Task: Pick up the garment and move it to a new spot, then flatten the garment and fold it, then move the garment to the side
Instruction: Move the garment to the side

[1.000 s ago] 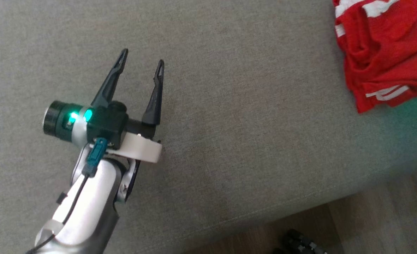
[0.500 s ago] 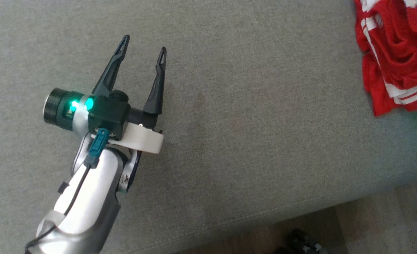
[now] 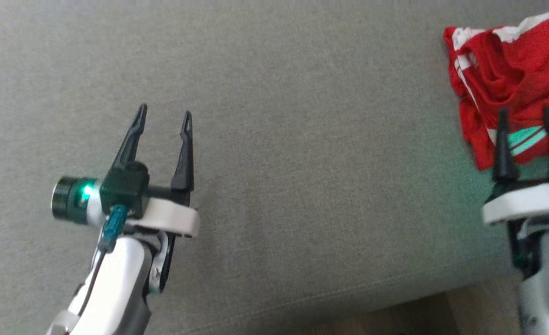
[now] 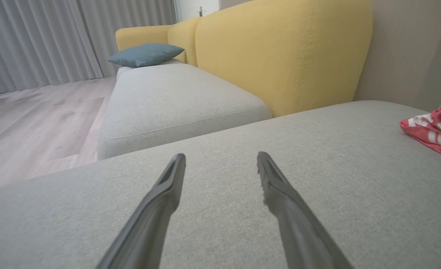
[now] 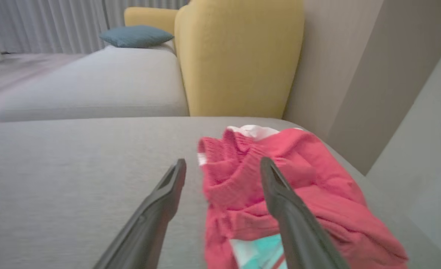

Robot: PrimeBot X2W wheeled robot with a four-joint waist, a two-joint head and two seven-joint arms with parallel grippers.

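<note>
Well, the crumpled red knitted garment with white stripes point(image 3: 506, 79) lies in a loose heap at the right end of the broad grey woven seat cushion point(image 3: 302, 139), close to where the cushion meets the plain beige wall panel point(image 5: 347, 74). The right gripper point(image 3: 524, 110) stands just at the heap's near edge with its two dark tapered fingers spread apart. From its wrist, the folds of the garment show between and beyond the fingertips, and I cannot tell whether either tip touches the cloth. A green glow falls on a white stripe at that near edge. The left gripper point(image 3: 164, 111) hangs over bare cushion well to the left of the garment, its fingers spread wide too. Behind the cushion rises a mustard-yellow upholstered backrest point(image 4: 280, 56), rounded at the top, with a stitched seam. Further left sits a second grey seat cushion point(image 4: 175, 97) with a seamed edge, and a soft teal pillow point(image 4: 145, 54) lies at its far end. Beyond that are pale wood floor planks point(image 4: 37, 123) and grey pleated curtains point(image 4: 37, 37).
</note>
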